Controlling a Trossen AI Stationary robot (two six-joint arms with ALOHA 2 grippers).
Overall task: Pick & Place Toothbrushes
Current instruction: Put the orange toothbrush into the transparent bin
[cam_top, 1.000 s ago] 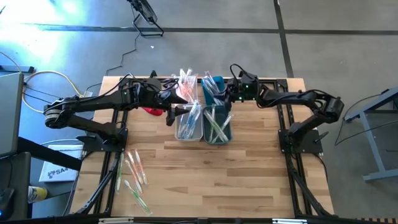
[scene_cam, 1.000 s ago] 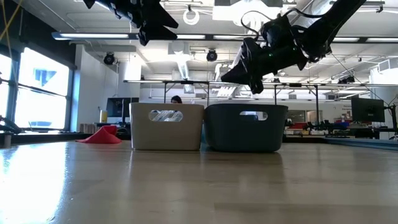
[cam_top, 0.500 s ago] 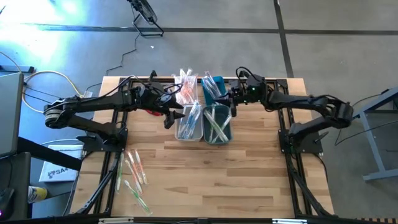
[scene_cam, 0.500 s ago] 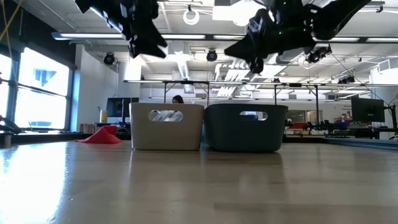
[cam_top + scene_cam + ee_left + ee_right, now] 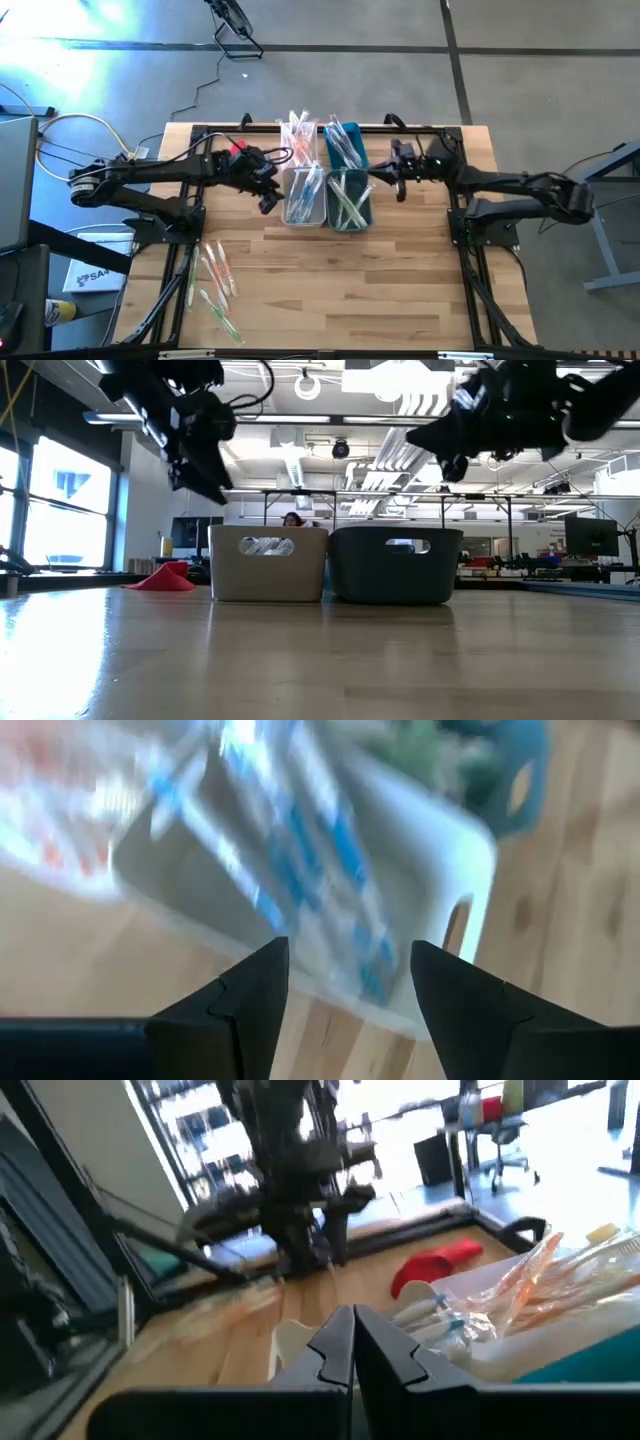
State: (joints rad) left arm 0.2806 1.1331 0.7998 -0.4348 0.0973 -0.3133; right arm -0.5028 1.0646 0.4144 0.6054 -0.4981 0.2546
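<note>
Both robot arms hang empty above the table, between one toothbrush delivery and the next pickup.

The left gripper point(image 5: 268, 197) hovers just beside the white bin point(image 5: 303, 212), its claw half open with nothing between the fingers. The right gripper point(image 5: 385, 180) hovers beside the teal bin point(image 5: 362, 213), claw pressed together and empty. Wrapped toothbrushes point(image 5: 217, 283) lie loose near the table's front left corner, well apart from both arms; more fill the bins and the piles behind them. The next move, I judge, calls for reaching to that loose cluster and pinching one thin wrapper cleanly.
</note>
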